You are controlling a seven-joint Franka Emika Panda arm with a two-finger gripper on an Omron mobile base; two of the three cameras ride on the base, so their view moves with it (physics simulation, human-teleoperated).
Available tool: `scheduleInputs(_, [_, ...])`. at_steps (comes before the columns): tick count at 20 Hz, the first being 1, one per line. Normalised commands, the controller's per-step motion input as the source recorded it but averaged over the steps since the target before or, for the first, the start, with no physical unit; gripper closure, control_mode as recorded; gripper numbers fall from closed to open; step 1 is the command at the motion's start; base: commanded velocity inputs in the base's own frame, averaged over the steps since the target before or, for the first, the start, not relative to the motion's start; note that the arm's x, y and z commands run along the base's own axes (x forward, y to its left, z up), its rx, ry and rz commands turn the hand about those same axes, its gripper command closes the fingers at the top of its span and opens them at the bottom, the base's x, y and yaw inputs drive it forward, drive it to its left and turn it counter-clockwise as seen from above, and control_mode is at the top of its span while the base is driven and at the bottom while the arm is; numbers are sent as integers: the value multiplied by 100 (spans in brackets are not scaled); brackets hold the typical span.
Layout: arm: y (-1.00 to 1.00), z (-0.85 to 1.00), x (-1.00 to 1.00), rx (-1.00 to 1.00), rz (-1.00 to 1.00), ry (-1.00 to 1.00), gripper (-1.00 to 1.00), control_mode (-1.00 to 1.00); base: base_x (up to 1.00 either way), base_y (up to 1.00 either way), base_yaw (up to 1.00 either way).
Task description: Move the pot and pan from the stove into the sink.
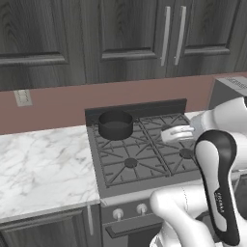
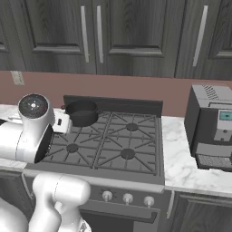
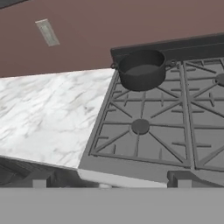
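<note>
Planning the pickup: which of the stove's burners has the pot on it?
The rear burner nearest the marble counter holds the pot, at the stove's back corner by the backsplash. The other burners' grates are bare.

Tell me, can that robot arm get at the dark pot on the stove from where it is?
Probably yes. The pot sits uncovered on the back left burner of the stove, with nothing standing around it. The end effector looks open and faces it across bare grates, so the way seems free.
</note>
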Motion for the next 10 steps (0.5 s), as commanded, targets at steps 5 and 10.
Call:
scheduleInputs(5, [0,-12,32,10,-6,0,-100,-100,0,0,0])
scheduleInputs(10, [0,-6,34,9,-6,0,-100,-100,0,0,0])
